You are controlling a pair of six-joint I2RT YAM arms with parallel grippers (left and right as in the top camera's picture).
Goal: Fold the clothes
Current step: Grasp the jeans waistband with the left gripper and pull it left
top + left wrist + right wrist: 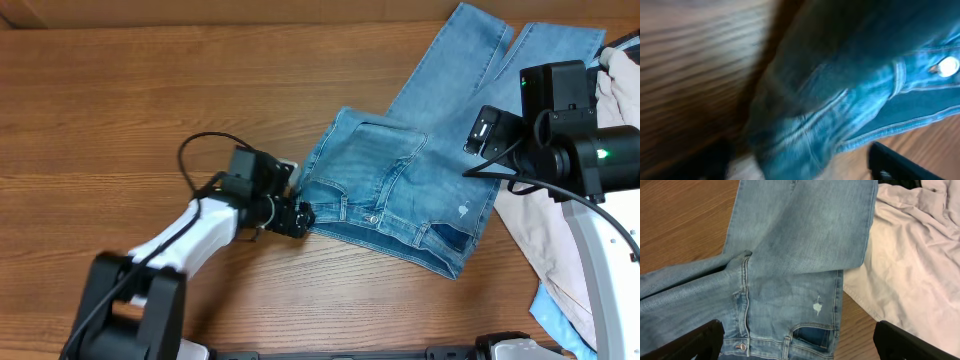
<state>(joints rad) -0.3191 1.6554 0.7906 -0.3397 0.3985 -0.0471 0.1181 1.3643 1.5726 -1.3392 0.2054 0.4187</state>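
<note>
Denim jeans (400,180), faded, soft-creased | left fingers (892,162) wide around bunched cloth | right fingers (695,340) wide above smooth leg

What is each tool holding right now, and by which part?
Nothing looks gripped. The left tool sits open at the waistband corner of the jeans; the right tool hangs open above them.
</note>
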